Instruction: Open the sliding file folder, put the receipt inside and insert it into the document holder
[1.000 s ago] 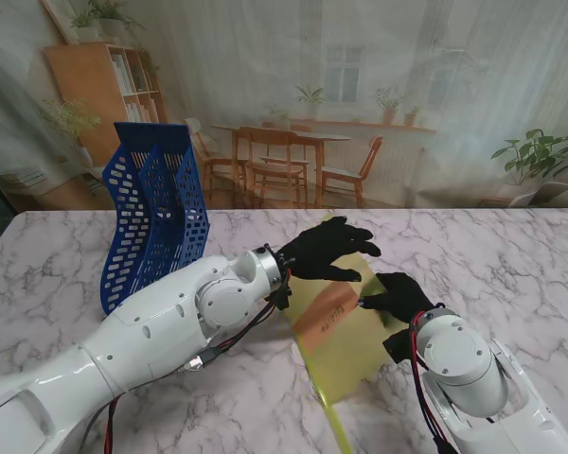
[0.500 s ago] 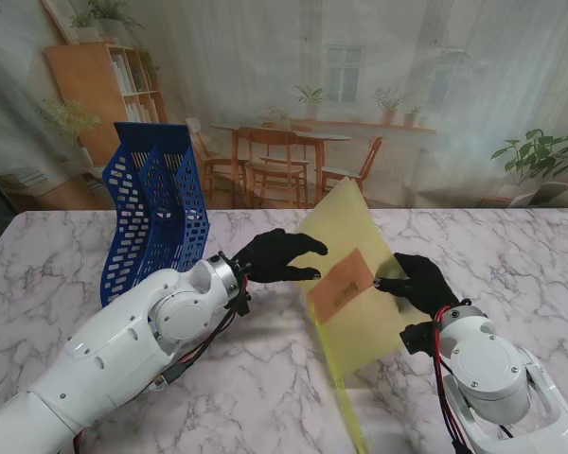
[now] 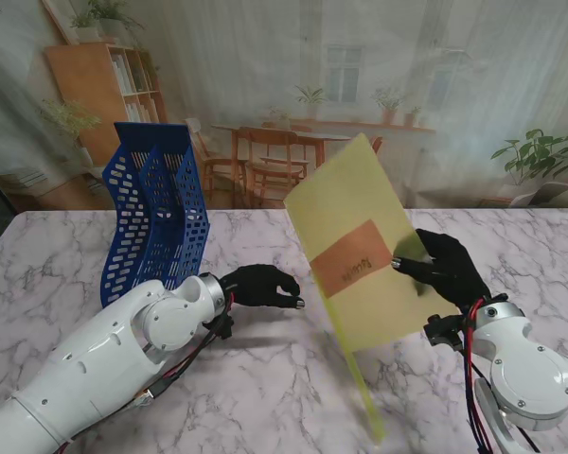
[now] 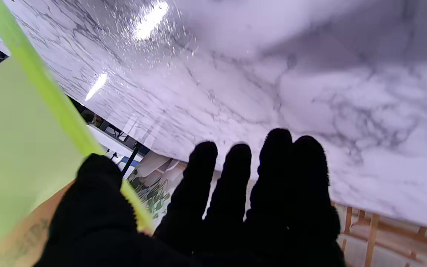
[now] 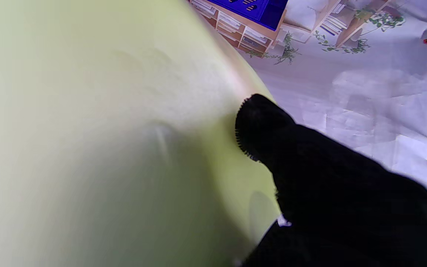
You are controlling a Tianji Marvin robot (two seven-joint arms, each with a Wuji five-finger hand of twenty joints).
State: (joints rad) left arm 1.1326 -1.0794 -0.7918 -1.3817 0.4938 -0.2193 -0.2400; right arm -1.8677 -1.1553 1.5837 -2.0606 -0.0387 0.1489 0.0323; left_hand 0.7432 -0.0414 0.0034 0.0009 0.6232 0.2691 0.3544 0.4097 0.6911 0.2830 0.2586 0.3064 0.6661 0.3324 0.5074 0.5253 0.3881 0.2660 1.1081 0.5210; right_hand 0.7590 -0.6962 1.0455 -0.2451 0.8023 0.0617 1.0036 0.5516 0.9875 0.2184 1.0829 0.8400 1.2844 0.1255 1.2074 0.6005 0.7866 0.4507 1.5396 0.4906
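A translucent yellow-green file folder (image 3: 360,218) is held up off the table, tilted nearly upright, with its green slide bar (image 3: 362,390) running down toward me. The brown receipt (image 3: 352,258) shows through the sheet. My right hand (image 3: 445,270) is shut on the folder's right edge, thumb pressed on the sheet (image 5: 106,129). My left hand (image 3: 263,284) hovers low over the marble to the left of the folder, fingers loosely curled and holding nothing; its wrist view shows the slide bar (image 4: 50,96) just beside the thumb. The blue mesh document holder (image 3: 156,213) stands at the far left.
The white marble table (image 3: 95,274) stretches between the holder and the folder. A printed room backdrop hangs behind the table's far edge. My left forearm (image 3: 104,359) lies across the near left of the table.
The right hand has raised the folder from a low tilt to nearly upright. The left hand has let go of it and drawn back left and lower, toward the table.
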